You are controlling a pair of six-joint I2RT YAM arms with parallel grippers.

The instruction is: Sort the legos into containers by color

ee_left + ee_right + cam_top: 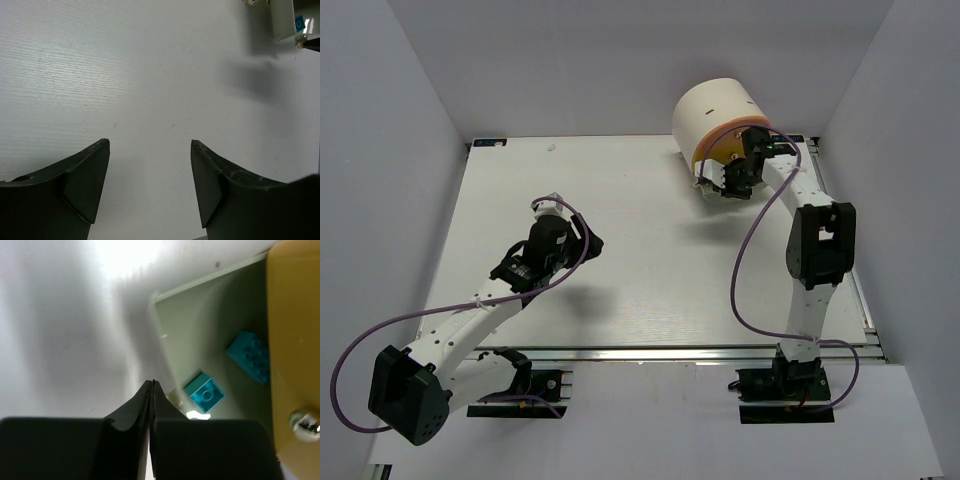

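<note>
**Right arm.** The right gripper (151, 390) has its jaws pressed fully together with nothing between them. In the wrist view the tips sit just outside the left wall of the open drawer (165, 340). The view does not show whether they touch that wall.

**Drawer contents.** Two legos lie on the drawer floor, clear of the jaws:
- The nearer cyan brick (204, 392) lies just right of the tips, on the other side of the wall.
- The farther cyan brick (248, 356) lies deeper in, against the yellow drawer front (292, 325), which carries a metal knob (306, 422).

**Containers.** In the top view the cream-white cabinet (718, 108) stands at the back of the table (640, 260), right of centre, with the right gripper directly in front of it.

**Left arm.** The left gripper (150, 172) hangs over bare table at the left, well apart from the cabinet. Its jaws stand wide apart and hold nothing.
</note>
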